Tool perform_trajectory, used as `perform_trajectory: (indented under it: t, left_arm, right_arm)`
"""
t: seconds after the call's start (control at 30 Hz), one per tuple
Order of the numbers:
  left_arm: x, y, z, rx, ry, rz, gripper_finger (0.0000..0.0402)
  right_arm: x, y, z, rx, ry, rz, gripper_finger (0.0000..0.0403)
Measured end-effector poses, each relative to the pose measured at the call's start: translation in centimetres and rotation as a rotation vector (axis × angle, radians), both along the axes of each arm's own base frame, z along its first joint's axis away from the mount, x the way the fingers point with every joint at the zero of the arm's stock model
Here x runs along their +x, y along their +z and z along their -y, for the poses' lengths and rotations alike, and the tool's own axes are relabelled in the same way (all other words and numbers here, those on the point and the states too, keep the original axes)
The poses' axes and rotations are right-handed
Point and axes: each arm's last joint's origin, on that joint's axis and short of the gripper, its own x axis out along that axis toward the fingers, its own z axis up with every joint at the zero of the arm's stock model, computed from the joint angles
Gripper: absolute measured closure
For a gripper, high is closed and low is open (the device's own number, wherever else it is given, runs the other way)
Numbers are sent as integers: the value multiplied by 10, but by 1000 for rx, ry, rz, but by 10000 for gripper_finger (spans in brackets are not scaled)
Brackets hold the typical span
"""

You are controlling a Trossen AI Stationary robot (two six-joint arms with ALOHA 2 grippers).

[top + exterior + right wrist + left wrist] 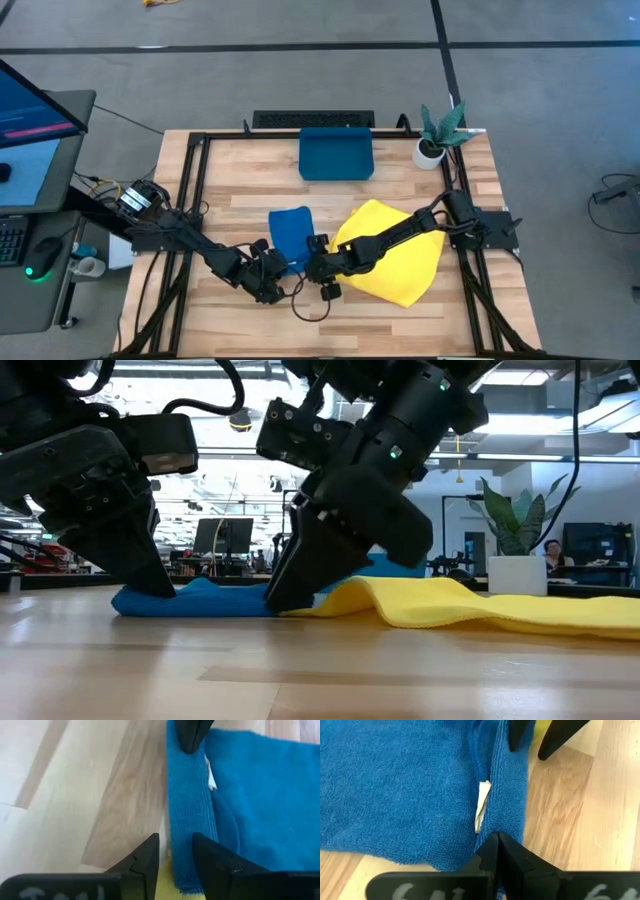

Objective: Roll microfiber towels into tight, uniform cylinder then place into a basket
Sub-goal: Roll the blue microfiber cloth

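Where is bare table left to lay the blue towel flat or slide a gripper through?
Bare wood lies left of the basket and blue towel, along the near edge in front of both grippers, and between the basket and the yellow towel. It is crowded where the left gripper and right gripper meet at the blue towel's near edge.

Grey concrete floor (540,90) — a monitor desk (35,150) beside it.

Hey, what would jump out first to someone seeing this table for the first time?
Both grippers meet at the near edge of the blue towel mid-table: the left gripper shut, the right gripper with jaws astride the rolled hem. The yellow towel sprawls to the right, and the basket waits at the far edge.
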Motion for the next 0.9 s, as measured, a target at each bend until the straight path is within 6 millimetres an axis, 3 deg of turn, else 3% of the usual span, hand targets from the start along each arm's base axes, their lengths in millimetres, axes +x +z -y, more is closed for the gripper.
perform_trajectory:
  t: [0.43,0.9]
  left_arm:
    - [-1,0,0,0,7,-9,401]
    - [-1,-1,0,1,6,-13,401]
  right_arm:
    - [2,31,-5,-1,20,18,262]
    - [1,13,5,-7,14,30,262]
